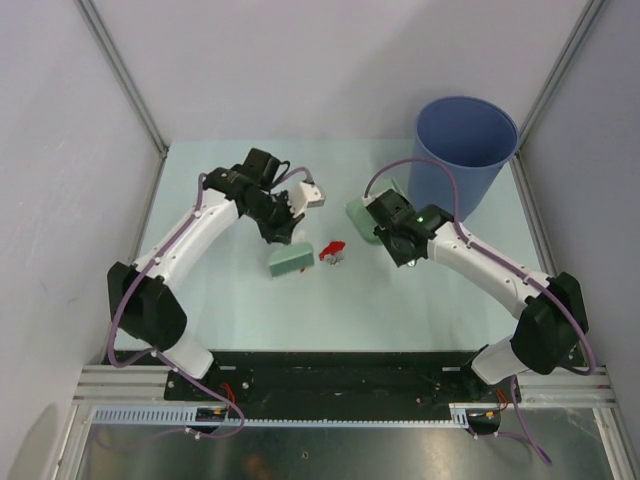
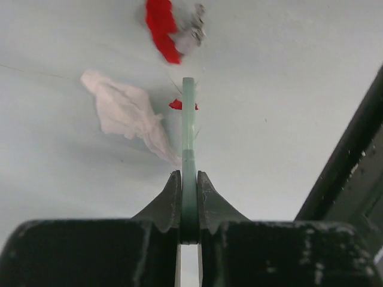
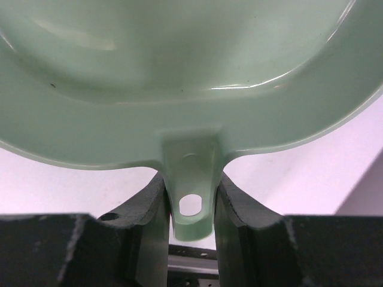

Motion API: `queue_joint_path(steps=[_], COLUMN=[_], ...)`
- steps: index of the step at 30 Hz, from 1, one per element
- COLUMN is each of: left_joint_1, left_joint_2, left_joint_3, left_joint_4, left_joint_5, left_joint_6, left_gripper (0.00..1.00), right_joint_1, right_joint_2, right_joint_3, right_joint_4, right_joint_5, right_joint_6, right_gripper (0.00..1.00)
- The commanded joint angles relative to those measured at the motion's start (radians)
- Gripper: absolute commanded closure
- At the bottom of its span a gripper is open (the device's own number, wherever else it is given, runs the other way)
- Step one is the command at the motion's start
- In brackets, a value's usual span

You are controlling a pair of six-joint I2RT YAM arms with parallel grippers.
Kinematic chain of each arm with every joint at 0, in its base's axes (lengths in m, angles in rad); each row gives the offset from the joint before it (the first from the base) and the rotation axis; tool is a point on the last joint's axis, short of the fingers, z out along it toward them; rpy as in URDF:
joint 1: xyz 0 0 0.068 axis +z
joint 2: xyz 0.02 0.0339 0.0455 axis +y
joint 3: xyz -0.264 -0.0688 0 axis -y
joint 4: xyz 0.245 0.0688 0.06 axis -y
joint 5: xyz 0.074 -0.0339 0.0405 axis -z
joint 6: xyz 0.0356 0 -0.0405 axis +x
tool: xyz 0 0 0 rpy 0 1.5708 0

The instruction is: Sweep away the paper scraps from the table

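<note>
In the top view, the bin [image 1: 465, 150] is stood at the upper right of the bench [image 1: 400, 310], by its far edge. The dustpan [image 1: 360, 213] is found just left of the bin's base, its handle tab clamped between the right fingers [image 3: 143, 209]. The brush [image 1: 290, 260] is placed left of centre, gripped between the left fingers [image 2: 164, 206]. The paper scraps [image 1: 333, 251] are seen on the bench between brush and dustpan, just right of the brush. In the left wrist view, 1 crumple [image 2: 125, 110] is spread left of the brush, 1 small piece [image 2: 175, 104] is seen right against it, and a bunch [image 2: 173, 27] is found at the upper centre, beyond its tip.
</note>
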Motion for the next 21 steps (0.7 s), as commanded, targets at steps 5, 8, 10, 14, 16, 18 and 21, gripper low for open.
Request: queue_joint_path(steps=[5,8,10,14,16,18,21], left_joint_1=[0.000,0.008,0.029,0.066,0.086,0.101,0.135], left_joint_2=[-0.095,-0.192,-0.222,-0.220,-0.204,-0.187,-0.154], left_joint_3=[0.013,0.025,0.074,0.127,0.119,0.105,0.104], left_joint_4=[0.055,0.052,0.054,0.054,0.054,0.054,0.071], left_joint_5=[0.166,0.177,0.147,-0.010,-0.062,-0.054,-0.057], left_joint_6=[-0.062,-0.099,-0.163,-0.214,-0.211,-0.211,-0.241], left_gripper=[1.00,1.00,1.00,1.00,1.00,1.00,1.00], right_joint_1=[0.105,0.148,0.176,0.232,0.251,0.259,0.269], right_joint_2=[-0.028,-0.010,0.021,0.092,0.125,0.145,0.191], right_joint_3=[-0.101,-0.132,-0.138,-0.138,-0.138,-0.138,-0.138], right_joint_4=[-0.076,-0.105,-0.140,-0.177,-0.181,-0.184,-0.197], right_joint_5=[-0.345,-0.420,-0.454,-0.520,-0.528,-0.532,-0.525], right_joint_6=[0.147,0.186,0.199,0.202,0.202,0.202,0.208], right_gripper=[1.00,1.00,1.00,1.00,1.00,1.00,1.00])
